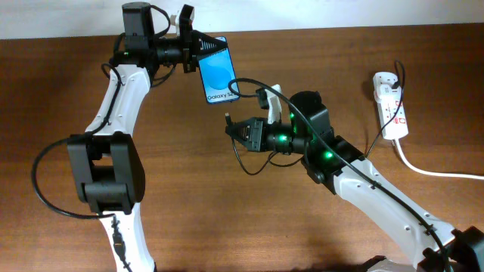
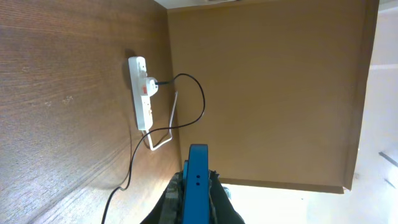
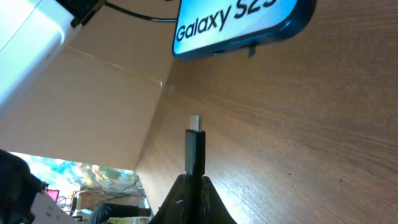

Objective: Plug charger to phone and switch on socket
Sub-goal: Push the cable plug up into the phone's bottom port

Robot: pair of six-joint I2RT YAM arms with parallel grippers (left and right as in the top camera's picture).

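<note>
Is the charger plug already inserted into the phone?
No, a clear gap separates the charger plug from the lower edge of the phone.

There is one phone point(image 1: 219, 72). Two robot arms flank it, the left arm point(image 1: 121, 91) and the right arm point(image 1: 378, 189), bearing two grippers, the left gripper point(image 1: 198, 47) and the right gripper point(image 1: 233, 129). One charger cable point(image 3: 194, 149) ends near the phone's lower edge. One power strip point(image 1: 391, 106) with one white cord point(image 1: 431, 171) lies well apart from the phone, all on one table point(image 1: 227, 227).

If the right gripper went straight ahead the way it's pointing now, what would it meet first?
Most likely the left arm, as the phone is off to the side: the right gripper holds the charger plug aimed at its lower edge, with open air between. Depth is unclear, so exact alignment is uncertain.
</note>
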